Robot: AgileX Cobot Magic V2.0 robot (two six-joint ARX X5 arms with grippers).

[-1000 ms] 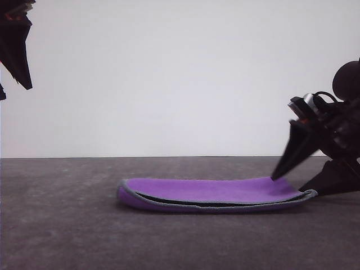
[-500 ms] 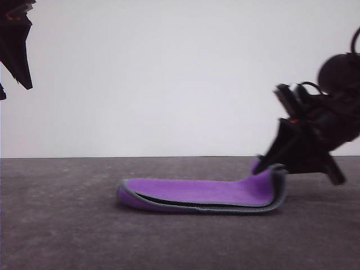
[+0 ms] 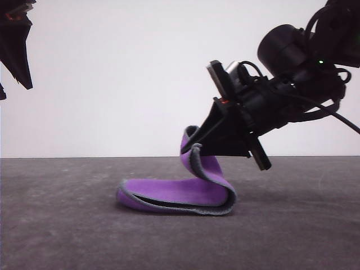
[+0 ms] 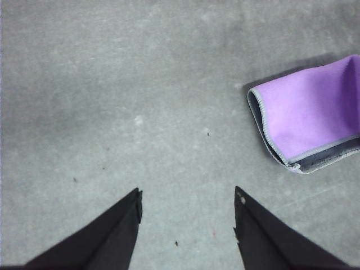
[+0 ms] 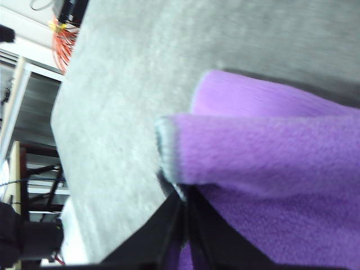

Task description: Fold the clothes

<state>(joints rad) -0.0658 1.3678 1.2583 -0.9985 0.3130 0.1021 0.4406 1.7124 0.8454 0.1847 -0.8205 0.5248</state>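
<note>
A grey, slightly speckled table [image 3: 67,225] stands before a plain white wall [image 3: 124,79], and beyond the table edge a metal frame [image 5: 22,107] and orange cables [image 5: 64,31] are visible.

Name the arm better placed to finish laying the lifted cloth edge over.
Right. Its end effector is shut on the cloth, with the right-hand edge already raised and curling leftward. The left end effector hangs open, high above the table, beside the cloth.
</note>
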